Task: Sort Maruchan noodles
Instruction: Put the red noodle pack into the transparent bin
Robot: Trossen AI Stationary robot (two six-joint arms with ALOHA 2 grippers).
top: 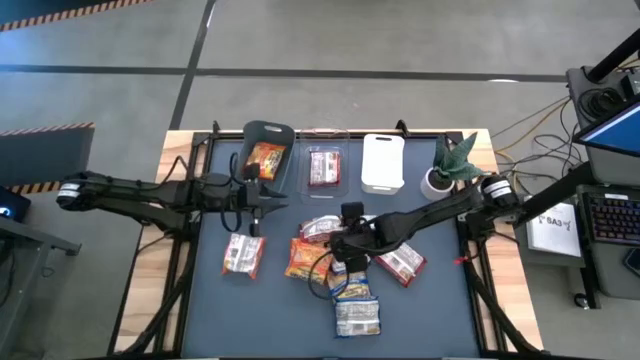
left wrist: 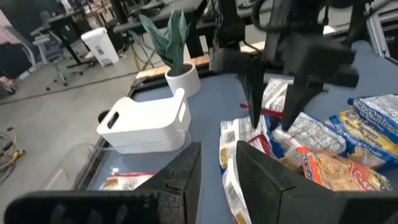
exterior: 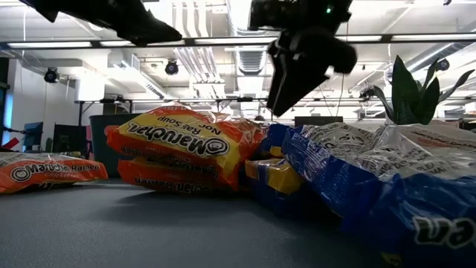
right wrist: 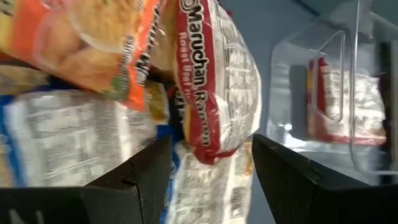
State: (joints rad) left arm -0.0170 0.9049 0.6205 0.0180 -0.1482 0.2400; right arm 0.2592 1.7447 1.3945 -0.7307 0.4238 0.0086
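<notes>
Open-plan lab or office: exposed ceiling ducts point(exterior: 216, 63), strip lights, desks, keyboard point(top: 612, 218).

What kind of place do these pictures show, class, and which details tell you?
Probably a robotics lab in an open-plan office: two dark robot arms work at a blue-topped table, a black keyboard and cables sit beside it, and exposed ceiling ducts hang above distant desks.
</notes>
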